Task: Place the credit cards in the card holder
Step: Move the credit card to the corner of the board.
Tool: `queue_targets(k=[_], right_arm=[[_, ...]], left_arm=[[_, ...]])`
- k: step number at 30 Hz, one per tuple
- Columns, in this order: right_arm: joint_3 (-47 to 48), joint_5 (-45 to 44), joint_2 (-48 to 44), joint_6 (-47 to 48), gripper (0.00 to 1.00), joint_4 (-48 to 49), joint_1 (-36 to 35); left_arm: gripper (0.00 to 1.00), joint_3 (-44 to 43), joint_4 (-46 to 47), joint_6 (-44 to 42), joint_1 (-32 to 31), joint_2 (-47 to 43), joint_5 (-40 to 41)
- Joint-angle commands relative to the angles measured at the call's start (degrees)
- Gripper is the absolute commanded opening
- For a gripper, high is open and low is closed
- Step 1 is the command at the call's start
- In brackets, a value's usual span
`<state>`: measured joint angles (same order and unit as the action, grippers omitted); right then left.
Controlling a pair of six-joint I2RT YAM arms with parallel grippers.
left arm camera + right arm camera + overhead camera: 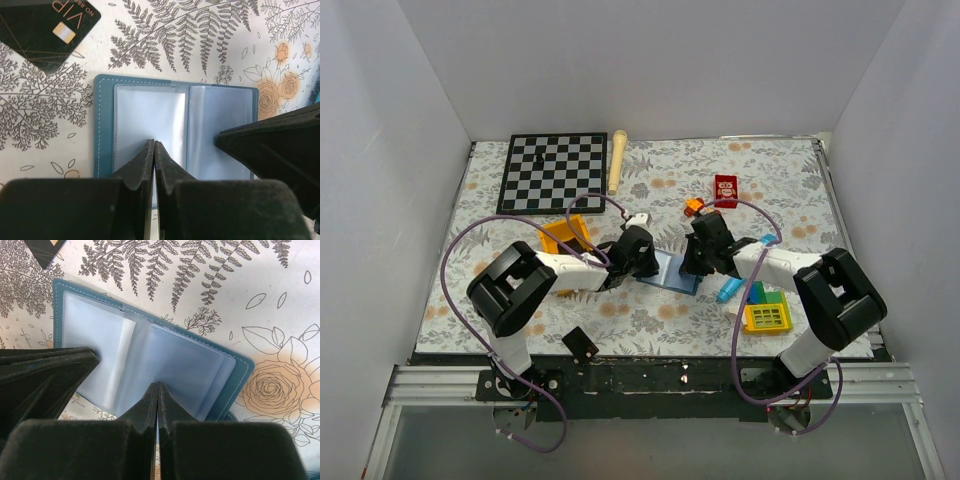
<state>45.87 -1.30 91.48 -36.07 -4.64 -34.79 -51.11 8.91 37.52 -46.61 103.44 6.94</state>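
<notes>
The card holder lies open like a book near the middle of the flowered tabletop. The left jaws are pressed together and grip nothing, with their tips on its left clear page. The right jaws are also closed and empty, on the right page. One black credit card lies flat at the holder's 10 o'clock.

"VIP", perhaps "NO 88", on black card

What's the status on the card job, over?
Shut: left end effector and right end effector, tips on the card holder. Holder open flat, visible sleeves empty. One black card loose beside it. Nothing blocking.
</notes>
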Motion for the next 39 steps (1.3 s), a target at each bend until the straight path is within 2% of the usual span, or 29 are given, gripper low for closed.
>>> queue_targets(k=[1, 5, 12, 20, 30, 39], right_arm=[[-5.08, -8.80, 1.60, 0.22, 0.01, -8.98, 0.42], [-6.14, -9.68, 0.19, 0.04, 0.01, -9.50, 0.42], [-4.56, -11.27, -2.44, 0.83, 0.01, -12.23, 0.42], [0.27, -1.61, -7.89, 7.85, 0.06, -7.84, 0.42], [8.09, 3.49, -7.99, 10.32, 0.09, -8.28, 0.42], [5.21, 4.38, -13.43, 10.67, 0.15, -8.01, 0.42]], left_arm=[[0.00, 3.73, -4.51, 1.41, 0.12, -1.92, 3.07], [0.00, 6.81, -3.81, 2.65, 0.20, -4.90, 4.83], [0.00, 6.55, -5.13, 1.68, 0.47, -7.19, 5.89], [0.00, 0.49, -8.56, -1.04, 0.47, -8.60, 2.65], [0.00, -2.33, -10.75, -2.45, 0.38, -12.03, 0.53], [0.00, -2.68, -14.35, -2.63, 0.38, -19.40, 1.85]])
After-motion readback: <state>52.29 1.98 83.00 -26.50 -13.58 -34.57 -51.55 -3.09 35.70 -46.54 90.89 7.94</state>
